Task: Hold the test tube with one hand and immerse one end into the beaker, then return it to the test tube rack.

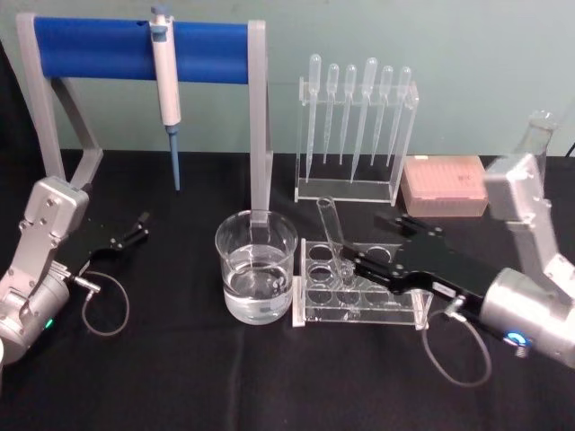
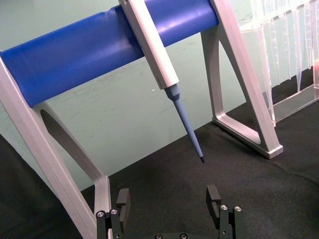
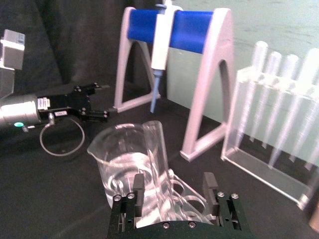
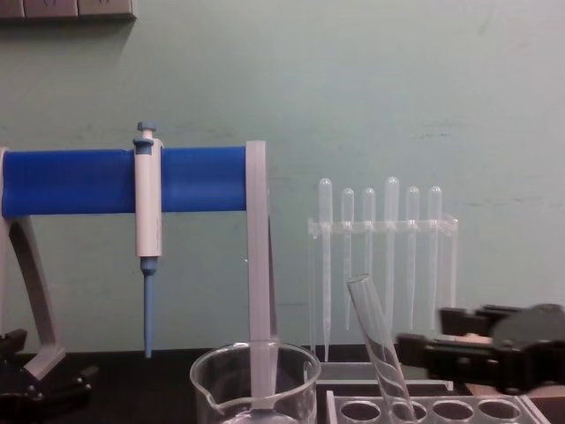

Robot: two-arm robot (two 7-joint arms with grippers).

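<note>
The test tube [image 1: 331,232] leans tilted in the clear rack [image 1: 409,310], its lower end in one of the round holes. It also rises above the rack in the chest view [image 4: 380,353]. My right gripper [image 1: 361,246] reaches in from the right, open. Its fingers [image 3: 139,186] stand to the right of the test tube [image 3: 158,164]. The beaker [image 1: 256,268], partly filled with clear liquid, stands just left of the rack. My left gripper [image 1: 137,228] rests open at the far left, holding nothing [image 2: 168,199].
A white-and-blue pipettor [image 1: 166,81] hangs on a stand with a blue bar [image 1: 94,49] behind the beaker. A stand of plastic pipettes [image 1: 357,126] and a pink box [image 1: 443,185] sit at the back right. A cable loops by each wrist.
</note>
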